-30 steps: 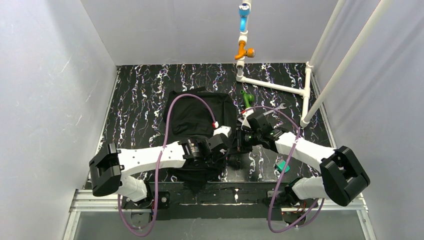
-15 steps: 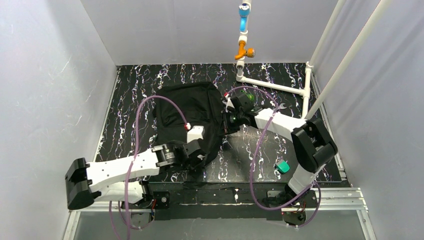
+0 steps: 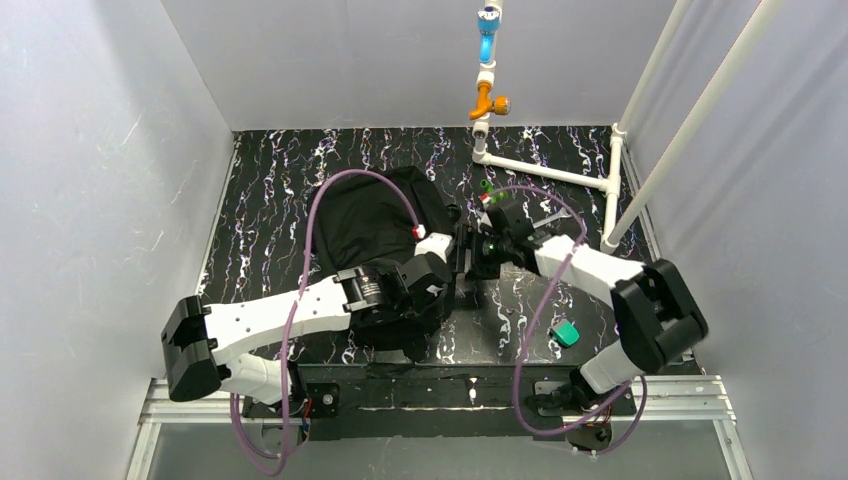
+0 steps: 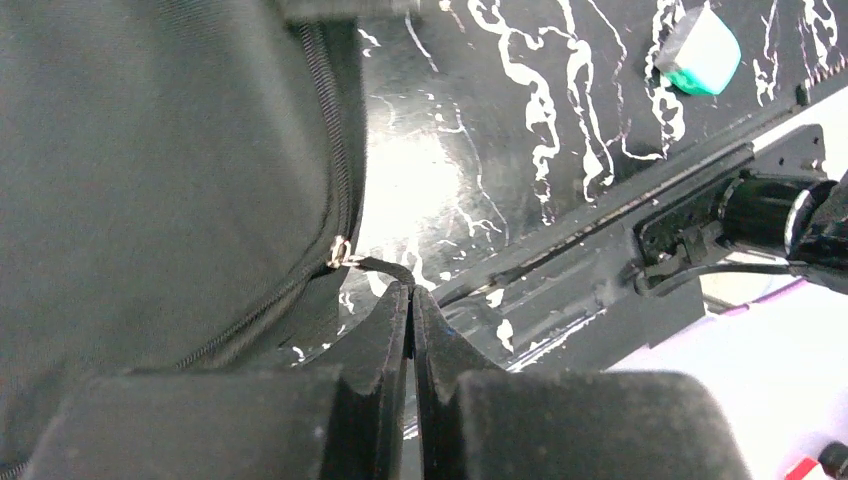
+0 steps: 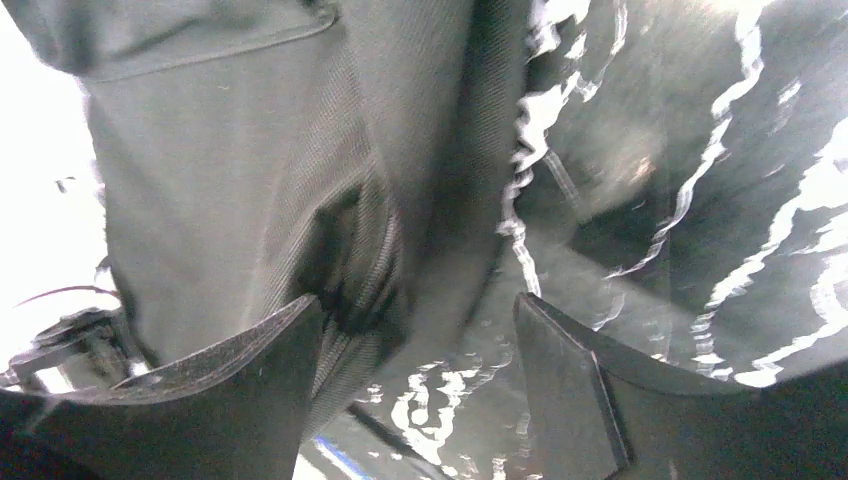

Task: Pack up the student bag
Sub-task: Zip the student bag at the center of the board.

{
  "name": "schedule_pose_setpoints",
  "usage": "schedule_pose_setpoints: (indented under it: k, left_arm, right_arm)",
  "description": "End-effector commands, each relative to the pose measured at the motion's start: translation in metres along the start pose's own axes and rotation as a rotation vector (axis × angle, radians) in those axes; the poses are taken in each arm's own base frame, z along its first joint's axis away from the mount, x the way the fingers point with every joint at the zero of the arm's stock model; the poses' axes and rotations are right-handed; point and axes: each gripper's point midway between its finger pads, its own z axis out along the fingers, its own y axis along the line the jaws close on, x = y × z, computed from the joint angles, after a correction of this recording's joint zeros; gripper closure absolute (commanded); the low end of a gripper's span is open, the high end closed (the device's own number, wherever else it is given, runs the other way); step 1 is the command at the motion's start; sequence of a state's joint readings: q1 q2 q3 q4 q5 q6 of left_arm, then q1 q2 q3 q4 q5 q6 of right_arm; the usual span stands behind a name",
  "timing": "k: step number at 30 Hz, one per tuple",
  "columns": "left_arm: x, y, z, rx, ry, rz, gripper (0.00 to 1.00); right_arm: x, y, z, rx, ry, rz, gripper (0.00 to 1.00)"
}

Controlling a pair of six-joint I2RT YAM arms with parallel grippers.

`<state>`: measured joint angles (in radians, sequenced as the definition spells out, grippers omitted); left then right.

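Lying left of centre on the table (image 3: 262, 205), the bag (image 3: 365, 215) has its zip pull (image 4: 375, 264) pinched in the left gripper (image 4: 411, 292), jaws together; the right gripper (image 5: 415, 305) stands with jaws apart against the bag's right side

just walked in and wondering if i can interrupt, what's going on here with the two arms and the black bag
Two robot arms are working on the black student bag, which lies on the marbled table. The left fingers are shut on the zipper pull at the bag's edge, so the zipper is probably being worked. The right fingers stand open against the bag's fabric, gripping nothing. A small teal block sits apart on the table, not yet packed.
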<state>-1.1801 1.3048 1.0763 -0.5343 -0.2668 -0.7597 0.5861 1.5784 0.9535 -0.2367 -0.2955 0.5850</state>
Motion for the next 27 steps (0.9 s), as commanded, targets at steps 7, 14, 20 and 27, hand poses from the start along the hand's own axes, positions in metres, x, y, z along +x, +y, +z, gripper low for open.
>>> schedule_pose_setpoints:
  k: [7, 14, 20, 27]
  left_arm:
    - [-0.010, -0.038, 0.003, 0.145, 0.022, 0.048, 1.00]
    - [0.015, 0.007, 0.004, -0.036, 0.075, -0.032, 1.00]
    - [0.059, 0.119, -0.018, -0.436, 0.147, -0.184, 1.00]
    - [0.057, 0.113, -0.026, -0.230, 0.083, -0.185, 1.00]
  right_arm:
    - [0.037, 0.068, -0.023, -0.280, -0.091, 0.283, 0.43]
    - [0.008, 0.032, -0.017, -0.244, -0.120, 0.286, 0.99]
    - [-0.026, -0.026, -0.017, -0.229, -0.074, 0.207, 0.99]
    - [-0.049, -0.043, -0.008, -0.139, -0.003, 0.054, 0.99]
